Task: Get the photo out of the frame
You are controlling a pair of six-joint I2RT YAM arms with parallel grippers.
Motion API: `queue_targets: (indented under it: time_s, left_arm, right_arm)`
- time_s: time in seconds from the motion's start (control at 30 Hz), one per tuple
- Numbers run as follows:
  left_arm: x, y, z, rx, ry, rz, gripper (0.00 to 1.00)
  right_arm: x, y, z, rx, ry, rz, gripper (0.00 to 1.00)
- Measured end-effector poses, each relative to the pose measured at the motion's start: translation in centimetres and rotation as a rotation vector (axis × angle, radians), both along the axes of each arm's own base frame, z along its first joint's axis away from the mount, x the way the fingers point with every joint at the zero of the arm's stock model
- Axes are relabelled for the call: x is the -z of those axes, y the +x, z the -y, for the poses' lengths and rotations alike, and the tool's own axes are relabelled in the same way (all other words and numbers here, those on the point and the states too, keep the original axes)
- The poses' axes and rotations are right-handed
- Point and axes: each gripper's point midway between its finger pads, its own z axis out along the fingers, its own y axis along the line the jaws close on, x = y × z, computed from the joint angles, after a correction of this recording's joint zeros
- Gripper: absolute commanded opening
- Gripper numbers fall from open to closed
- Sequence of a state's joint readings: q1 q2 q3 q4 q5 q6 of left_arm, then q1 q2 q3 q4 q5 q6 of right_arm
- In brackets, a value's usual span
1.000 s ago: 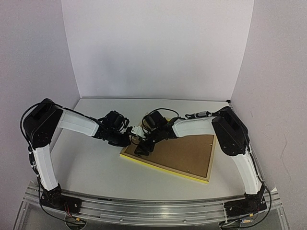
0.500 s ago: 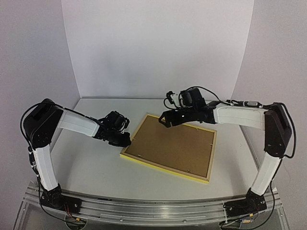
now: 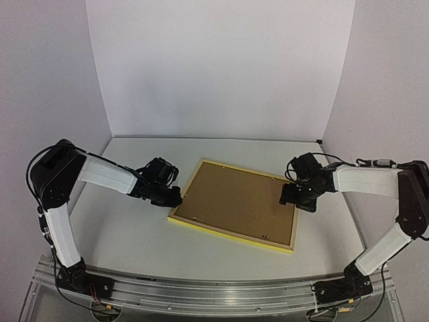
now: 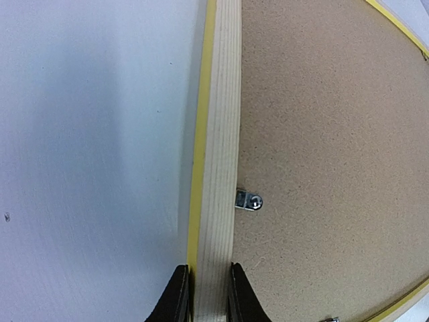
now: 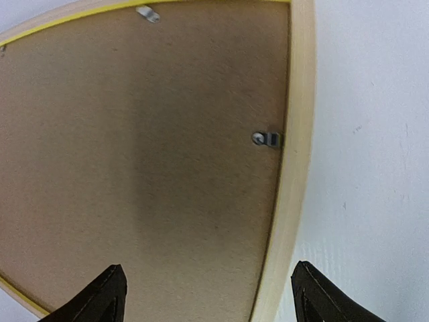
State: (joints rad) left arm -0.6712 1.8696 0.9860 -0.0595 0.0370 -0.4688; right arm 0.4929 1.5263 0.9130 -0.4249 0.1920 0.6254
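Observation:
The yellow frame (image 3: 231, 233) lies face down on the table, its brown backing board (image 3: 238, 201) up. The photo is hidden under the board. My left gripper (image 3: 175, 196) is shut on the frame's left rail; in the left wrist view the fingers (image 4: 175, 298) pinch the pale wooden rail (image 4: 221, 134), with a metal clip (image 4: 249, 200) just ahead. My right gripper (image 3: 298, 201) is open and empty above the frame's right rail (image 5: 291, 168), spanning the rail and the board (image 5: 147, 147). A metal clip (image 5: 268, 139) sits on that rail.
White walls stand at the back and both sides of the white table (image 3: 127, 228). More small clips hold the board along the frame's edges, one at the near edge (image 3: 267, 236) and one at the top of the right wrist view (image 5: 147, 12).

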Motion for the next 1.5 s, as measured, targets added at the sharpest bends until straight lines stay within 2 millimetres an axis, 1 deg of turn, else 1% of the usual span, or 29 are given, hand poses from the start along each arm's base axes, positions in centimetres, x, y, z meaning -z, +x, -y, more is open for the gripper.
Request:
queue_targets:
  time_s: [0.1, 0.2, 0.3, 0.33, 0.4, 0.43, 0.47, 0.5, 0.6, 0.7, 0.77, 0.87, 0.93, 1.0, 1.1, 1.17, 1.2, 1.23, 1.27, 1.33, 1.37, 1.47, 1.5]
  left_arm:
    - [0.0, -0.4, 0.0, -0.01, -0.001, -0.002, 0.0]
    - [0.1, -1.1, -0.2, -0.027, -0.006, -0.007, 0.0]
    - [0.1, -1.7, -0.2, -0.042, -0.01, -0.012, 0.0]
    - [0.1, -1.9, -0.2, -0.047, -0.011, -0.014, 0.0]
    - [0.1, -2.4, -0.1, -0.057, -0.016, -0.019, 0.0]
    - [0.1, -2.6, -0.1, -0.063, -0.019, -0.02, 0.0]
    - [0.1, -2.9, -0.1, -0.071, -0.021, -0.023, 0.0]
    - [0.2, -3.2, -0.1, -0.081, -0.021, -0.025, 0.0]
    - [0.2, -4.2, -0.2, -0.114, -0.024, -0.033, 0.0]
    - [0.2, -5.5, -0.1, -0.151, -0.025, -0.042, 0.0]
    - [0.3, -6.5, -0.1, -0.18, -0.025, -0.049, 0.0]
    - [0.4, -8.0, 0.1, -0.234, -0.034, -0.06, 0.0]
    - [0.5, -8.8, 0.2, -0.279, -0.05, -0.066, 0.0]
    - [0.5, -9.7, 0.3, -0.323, -0.065, -0.075, 0.01]
    - [0.6, -11.0, 0.7, -0.38, -0.077, -0.085, 0.03]
    - [0.7, -11.9, 0.9, -0.409, -0.082, -0.091, 0.05]
    - [0.7, -12.3, 1.1, -0.421, -0.085, -0.095, 0.07]
    - [0.7, -12.8, 1.2, -0.432, -0.087, -0.101, 0.12]
    - [0.7, -13.2, 1.3, -0.441, -0.088, -0.105, 0.18]
    - [0.7, -14.1, 1.6, -0.451, -0.083, -0.116, 0.35]
    - [0.7, -14.6, 1.7, -0.452, -0.076, -0.128, 0.45]
    - [0.4, -16.8, 2.9, -0.403, -0.064, -0.181, 0.7]
    - [0.2, -17.6, 3.2, -0.39, -0.057, -0.204, 0.76]
  right_arm:
    - [1.9, -1.7, 2.1, 0.068, -0.023, -0.083, 0.76]
    - [2.9, -2.4, 3.0, 0.1, -0.031, -0.13, 0.68]
    - [4.0, -2.7, 3.0, 0.102, -0.031, -0.17, 0.54]
    - [4.3, -2.9, 3.0, 0.098, -0.033, -0.183, 0.48]
    - [5.1, -3.1, 3.0, 0.091, -0.042, -0.208, 0.34]
    - [5.4, -3.0, 2.9, 0.091, -0.038, -0.216, 0.26]
    - [5.4, -2.8, 2.7, 0.084, -0.037, -0.217, 0.19]
    - [5.4, -2.6, 2.8, 0.083, -0.043, -0.213, 0.16]
    - [5.3, -2.0, 3.2, 0.081, -0.056, -0.205, 0.1]
    - [5.3, -1.1, 3.6, 0.029, -0.079, -0.197, 0.08]
    - [5.3, -0.2, 3.6, -0.01, -0.087, -0.191, 0.07]
    - [5.3, 2.2, 3.6, -0.072, -0.083, -0.171, 0.04]
    - [5.4, 4.1, 3.3, -0.119, -0.051, -0.159, 0.01]
    - [5.4, 6.0, 2.9, -0.16, -0.006, -0.138, 0.0]
    - [5.2, 8.2, 2.0, -0.23, 0.05, -0.107, 0.01]
    - [5.2, 9.0, 1.6, -0.264, 0.064, -0.089, 0.01]
    - [5.2, 9.3, 1.5, -0.277, 0.067, -0.082, 0.01]
    - [5.2, 9.4, 1.4, -0.287, 0.067, -0.078, 0.02]
    - [5.1, 9.5, 1.3, -0.298, 0.066, -0.074, 0.02]
    - [5.1, 9.7, 1.1, -0.316, 0.068, -0.067, 0.04]
    - [5.1, 9.8, 1.0, -0.324, 0.07, -0.064, 0.04]
    - [5.1, 10.3, 0.7, -0.338, 0.079, -0.049, 0.05]
    - [5.0, 10.4, 0.6, -0.337, 0.081, -0.042, 0.05]
